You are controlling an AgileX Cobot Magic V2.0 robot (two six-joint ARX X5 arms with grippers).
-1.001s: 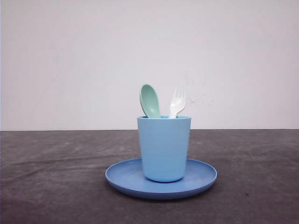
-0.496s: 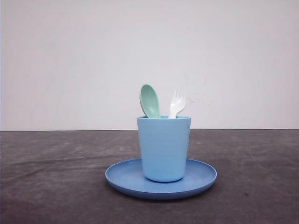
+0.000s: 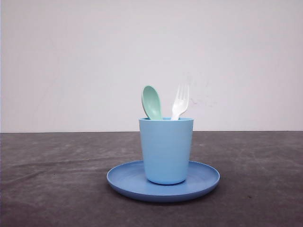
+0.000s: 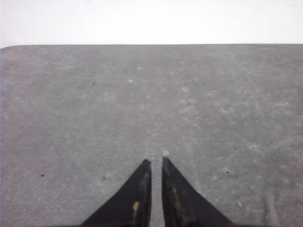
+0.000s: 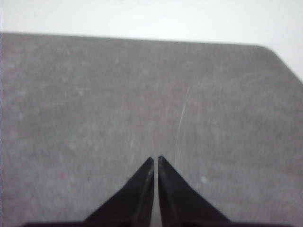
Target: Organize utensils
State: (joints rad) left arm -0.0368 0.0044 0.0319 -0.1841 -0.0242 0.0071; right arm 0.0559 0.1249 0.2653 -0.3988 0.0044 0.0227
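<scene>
The small mint-green plastic spoon point(image 3: 152, 102) and the small white plastic fork point(image 3: 180, 101) stand heads-up in the light blue plastic cup point(image 3: 166, 150), spoon left, fork right, handles hidden inside; the cup sits on a round blue plate point(image 3: 203, 183), probably so both stay tidy and easy to grab. The left gripper point(image 4: 155, 165) and right gripper point(image 5: 155, 161) hover over bare table, fingers nearly pressed together, grasping nothing. The table point(image 3: 57, 179) is dark grey and scuffed, with a plain pale wall point(image 3: 71, 61) behind.
</scene>
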